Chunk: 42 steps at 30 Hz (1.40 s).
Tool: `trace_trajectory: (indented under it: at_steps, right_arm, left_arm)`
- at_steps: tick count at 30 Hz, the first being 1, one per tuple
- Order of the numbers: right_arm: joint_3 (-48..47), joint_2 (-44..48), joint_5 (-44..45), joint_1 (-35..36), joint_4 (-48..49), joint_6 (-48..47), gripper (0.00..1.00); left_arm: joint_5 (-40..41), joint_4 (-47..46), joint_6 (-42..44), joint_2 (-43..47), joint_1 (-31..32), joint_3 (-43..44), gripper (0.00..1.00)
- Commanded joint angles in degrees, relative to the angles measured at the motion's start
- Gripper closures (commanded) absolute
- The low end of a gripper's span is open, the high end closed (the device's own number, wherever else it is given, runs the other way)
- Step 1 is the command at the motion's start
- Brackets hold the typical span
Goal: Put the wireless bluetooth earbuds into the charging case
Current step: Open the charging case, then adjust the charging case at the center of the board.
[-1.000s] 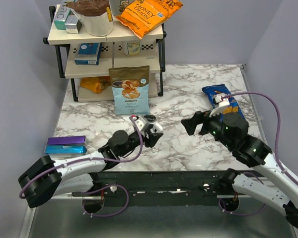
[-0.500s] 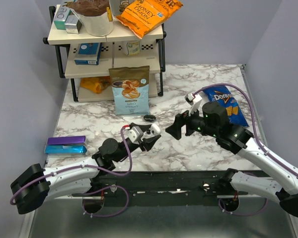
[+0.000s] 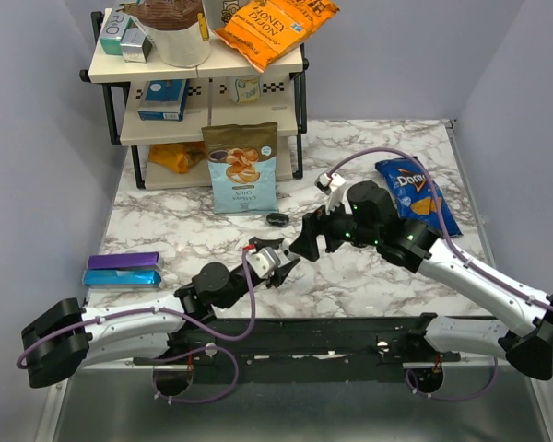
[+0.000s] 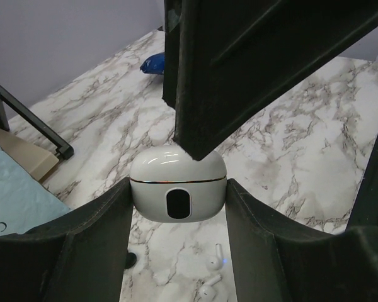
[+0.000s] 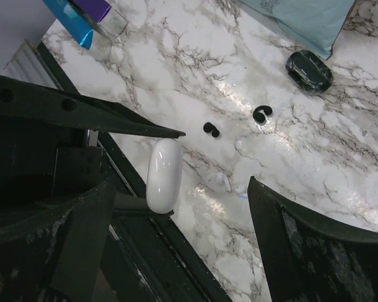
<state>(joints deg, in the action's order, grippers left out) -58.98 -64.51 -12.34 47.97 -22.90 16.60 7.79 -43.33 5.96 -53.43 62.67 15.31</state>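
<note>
Two tiny black earbuds (image 5: 211,129) (image 5: 262,113) lie apart on the marble. The black oval case (image 5: 309,70) (image 3: 277,219) sits closed beyond them, by the light blue bag. My left gripper (image 3: 275,262) (image 4: 178,189) is shut on a closed white charging case (image 4: 178,195) (image 5: 164,175) and holds it above the table. My right gripper (image 3: 315,238) (image 5: 183,189) is open and empty. It hovers just over the white case, with one finger (image 4: 252,63) close above its lid.
Two white stemmed earbuds (image 4: 214,261) (image 4: 208,289) lie on the marble under the held case. A light blue chip bag (image 3: 243,168) stands before the shelf rack (image 3: 198,87). A blue Doritos bag (image 3: 415,193) lies right, a purple box (image 3: 122,269) left.
My right arm has swung left and its open gripper now hangs over the left gripper. My left gripper, still holding the white case, has drawn slightly nearer the front edge.
</note>
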Motion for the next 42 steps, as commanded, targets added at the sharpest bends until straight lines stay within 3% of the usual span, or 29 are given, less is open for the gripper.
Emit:
trace_trajectory:
  at_steps: [1,33,36,42]
  right_arm:
    - [-2.0,-1.7,-1.1,0.6,-1.3,0.5,0.07]
    - [-0.3,0.7,8.9,0.7,-4.8,1.3,0.07]
    - [-0.5,1.3,8.6,0.7,-4.8,1.4,0.08]
    - [-0.3,3.6,0.0,0.7,0.1,0.9,0.13]
  left_arm:
    - [3.2,1.1,3.1,1.7,1.7,0.9,1.00]
    - [6.2,2.2,2.7,5.5,3.9,-0.6,1.00]
    - [6.4,2.4,2.7,5.4,4.0,-0.6,1.00]
    - [6.6,1.8,2.6,4.9,4.0,-0.7,1.00]
